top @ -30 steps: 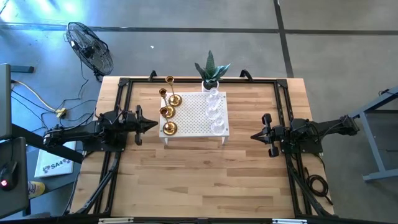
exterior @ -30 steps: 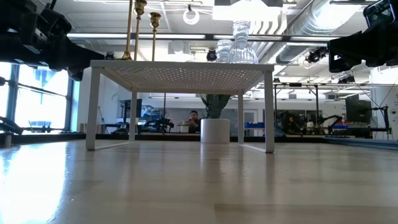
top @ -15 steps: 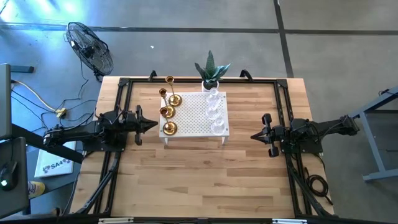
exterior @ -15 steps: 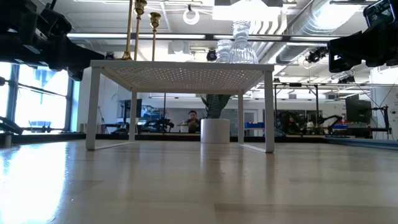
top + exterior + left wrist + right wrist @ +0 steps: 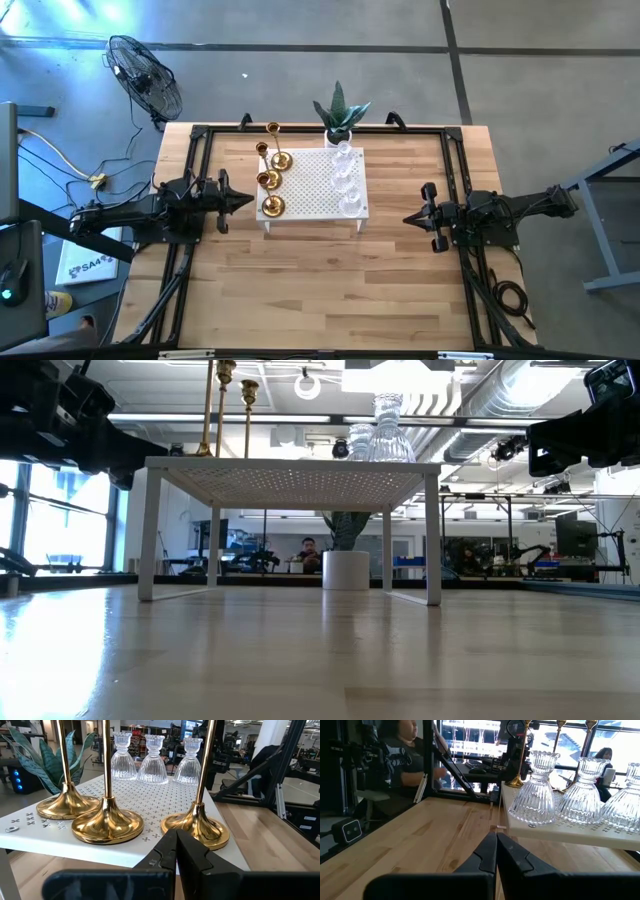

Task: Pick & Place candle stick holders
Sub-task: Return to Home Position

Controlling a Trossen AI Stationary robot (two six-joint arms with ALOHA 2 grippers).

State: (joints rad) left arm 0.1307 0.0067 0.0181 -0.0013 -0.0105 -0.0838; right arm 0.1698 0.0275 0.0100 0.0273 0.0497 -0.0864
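left tool [image 5: 175, 836] fingers together, empty, 9 o'clock of shelf [image 5: 312, 186]; right tool [image 5: 496, 839] same, near 4 o'clock. left wrist shows three gold holders [image 5: 107, 822], low view three.

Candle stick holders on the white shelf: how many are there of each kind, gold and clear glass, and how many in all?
Gold candle stick holders: 3
Clear glass candle stick holders: 3
Total on the white shelf: 6
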